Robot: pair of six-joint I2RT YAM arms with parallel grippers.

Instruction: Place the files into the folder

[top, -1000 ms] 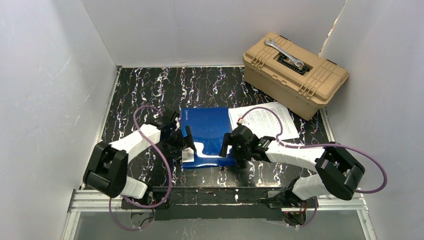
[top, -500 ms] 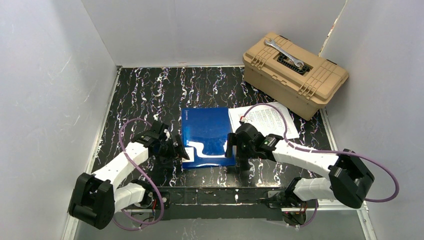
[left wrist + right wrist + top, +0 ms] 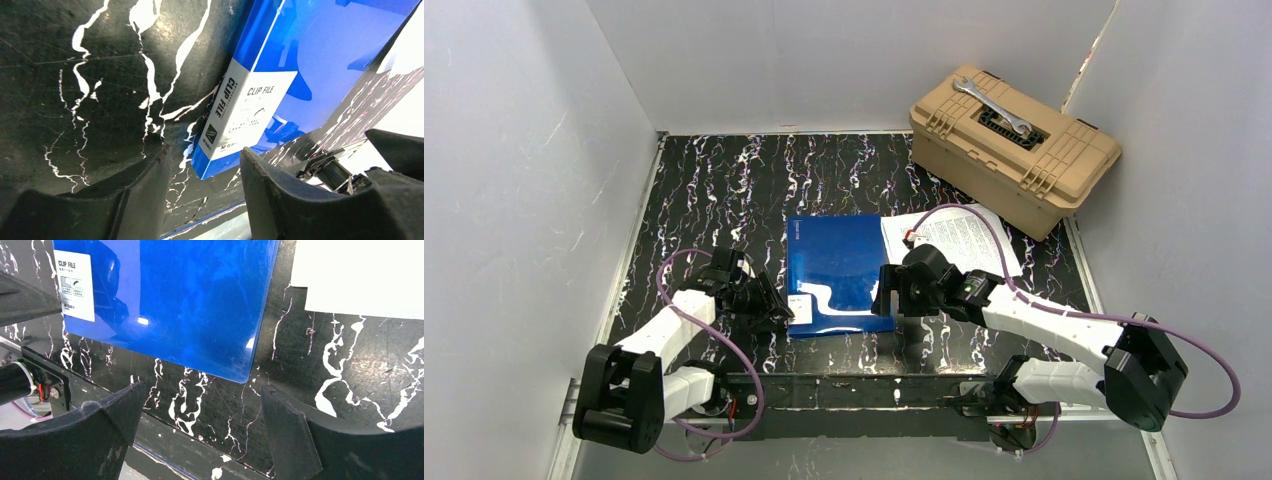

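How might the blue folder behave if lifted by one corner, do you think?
The folder is glossy and mirrors the lights, so probably slippery. It has a thick spine along its left side, so likely stiff there.

Tabletop (image 3: 724, 190): black marble-pattern surface, white veining, glossy under even light. Walls (image 3: 844, 60): plain white panels enclosing left, back and right. Far right corner: tan toolbox (image 3: 1024, 160), lid closed, steel wrench (image 3: 994, 107) lying on top. Near edge: aluminium rail (image 3: 604, 398).
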